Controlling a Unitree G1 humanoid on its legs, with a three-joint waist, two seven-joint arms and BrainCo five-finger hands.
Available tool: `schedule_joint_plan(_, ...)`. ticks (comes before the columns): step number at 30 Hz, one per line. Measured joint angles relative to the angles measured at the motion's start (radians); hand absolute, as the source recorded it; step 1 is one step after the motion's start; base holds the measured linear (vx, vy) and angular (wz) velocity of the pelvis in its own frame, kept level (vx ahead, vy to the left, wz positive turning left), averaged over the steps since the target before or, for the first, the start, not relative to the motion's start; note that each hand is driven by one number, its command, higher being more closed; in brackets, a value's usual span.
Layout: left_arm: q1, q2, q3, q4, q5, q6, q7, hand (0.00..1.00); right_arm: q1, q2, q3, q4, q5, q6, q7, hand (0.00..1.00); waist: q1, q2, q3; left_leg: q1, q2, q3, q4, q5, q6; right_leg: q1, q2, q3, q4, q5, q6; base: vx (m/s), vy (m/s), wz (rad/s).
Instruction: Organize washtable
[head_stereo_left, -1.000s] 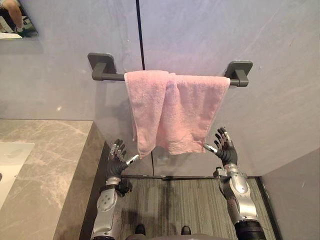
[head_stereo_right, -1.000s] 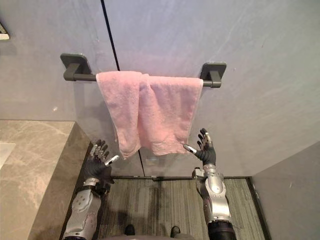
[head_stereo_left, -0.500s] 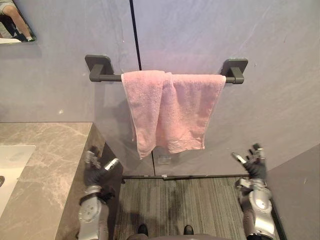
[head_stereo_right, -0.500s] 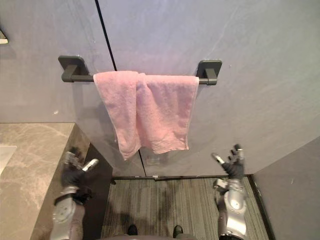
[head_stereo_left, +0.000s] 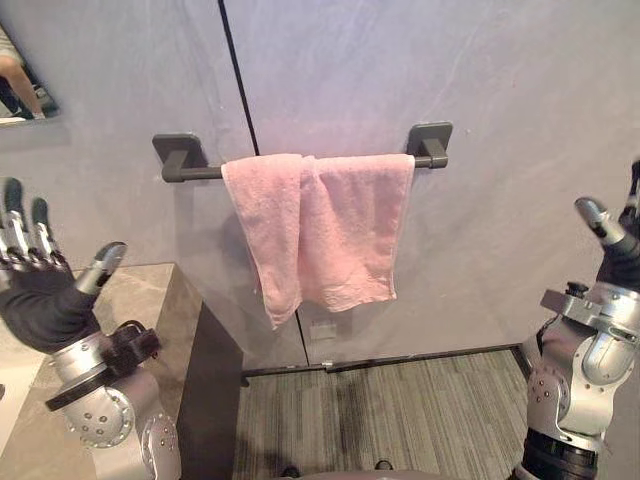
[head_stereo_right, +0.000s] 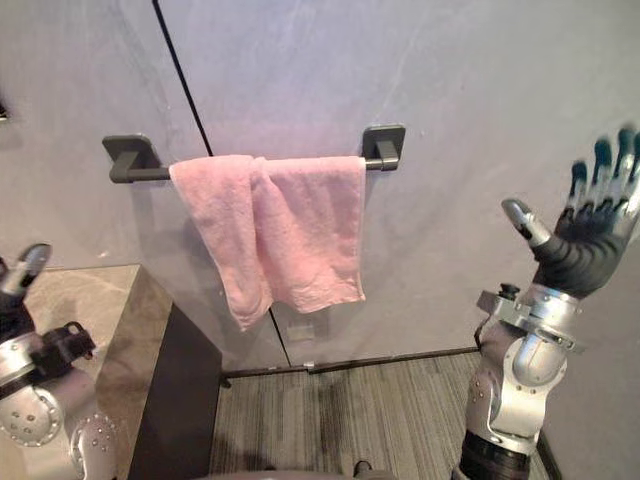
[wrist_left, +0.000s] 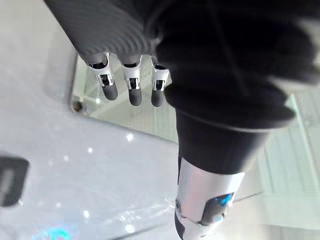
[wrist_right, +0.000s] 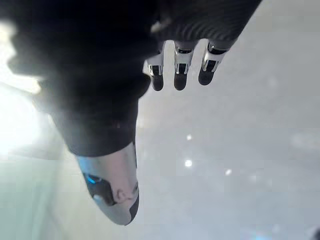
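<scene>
Now withdrawn: left hand (head_stereo_left: 40, 298) and right hand (head_stereo_right: 585, 255) have lifted wide apart (fingers spread, holding nothing), leaving the pink towel (head_stereo_left: 320, 225) draped over the far wall's rail (head_stereo_left: 197, 173); hanging likely complete.

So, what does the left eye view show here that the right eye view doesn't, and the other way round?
Left eye view: a mirror corner with a person reflected, and the left robot hand whole, fingers straight. Right eye view: the right robot hand whole, palm away from the camera, fingers straight. Both: the pink towel draped over the dark bar, the marble counter, and both robot hands apart from the towel.
</scene>
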Motion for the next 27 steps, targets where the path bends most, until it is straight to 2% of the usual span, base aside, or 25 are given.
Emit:
schedule_joint_plan(2, -0.026, 0.021, -0.063, -0.012, -0.038, -0.003, -0.025, 0.0, -0.035, -0.012, 0.082, -0.014, 0.041, -0.01, 0.035, 0.0, -0.001, 0.003, -0.002, 0.001, 0.0, 0.001, 0.0, 0.0, 0.0, 0.0, 0.001, 0.001, 0.0, 0.001, 0.0, 0.0, 0.0, 0.0)
schedule_joint_plan(4, -0.072, 0.051, -0.195, -0.012, -0.109, -0.007, -0.089, 0.0, -0.091, -0.028, 0.217, -0.012, 0.096, -0.015, 0.097, 0.0, -0.001, 0.004, -0.002, 0.002, 0.001, 0.002, 0.0, 0.0, 0.0, 0.001, 0.002, 0.003, 0.001, 0.002, 0.0, 0.0, 0.0, 0.0)
schedule_joint_plan(7, -0.108, 0.083, -0.299, 0.014, -0.172, 0.009, -0.17, 0.0, -0.134, -0.036, 0.336, 0.009, 0.159, -0.012, 0.18, 0.0, 0.0, 0.003, -0.003, 0.003, 0.001, 0.006, 0.0, 0.0, 0.0, 0.005, 0.002, 0.006, 0.002, 0.004, 0.0, 0.0, -0.005, -0.03)
schedule_joint_plan(11, -0.12, 0.129, -0.386, 0.129, -0.178, 0.052, -0.253, 0.0, -0.14, -0.051, 0.399, 0.12, 0.206, 0.043, 0.241, 0.0, 0.0, 0.003, -0.002, 0.019, 0.0, 0.011, 0.0, -0.001, 0.001, 0.017, 0.001, 0.008, 0.001, 0.004, 0.001, -0.02, -0.003, -0.02)
schedule_joint_plan(16, -0.142, 0.135, -0.474, 0.262, -0.166, 0.097, -0.286, 0.0, -0.14, -0.088, 0.496, 0.215, 0.215, 0.098, 0.285, 0.0, 0.0, 0.003, -0.002, 0.018, 0.001, 0.021, 0.0, -0.001, 0.001, 0.008, 0.003, 0.021, -0.002, 0.009, 0.0, -0.04, -0.011, -0.07)
schedule_joint_plan(24, -0.161, 0.141, -0.514, 0.424, -0.078, 0.144, -0.304, 0.0, -0.155, -0.132, 0.556, 0.353, 0.208, 0.163, 0.32, 0.0, -0.003, 0.002, -0.003, -0.004, 0.001, 0.03, 0.0, -0.001, 0.001, -0.007, 0.004, 0.028, -0.019, 0.022, 0.002, 0.0, -0.004, -0.03)
schedule_joint_plan(27, -0.181, 0.161, -0.536, 0.482, -0.008, 0.163, -0.303, 0.0, -0.164, -0.158, 0.594, 0.409, 0.125, 0.184, 0.321, 0.0, -0.002, 0.002, -0.003, -0.016, 0.0, 0.03, 0.0, -0.001, 0.001, -0.017, 0.004, 0.028, -0.019, 0.024, 0.004, 0.0, 0.0, 0.0)
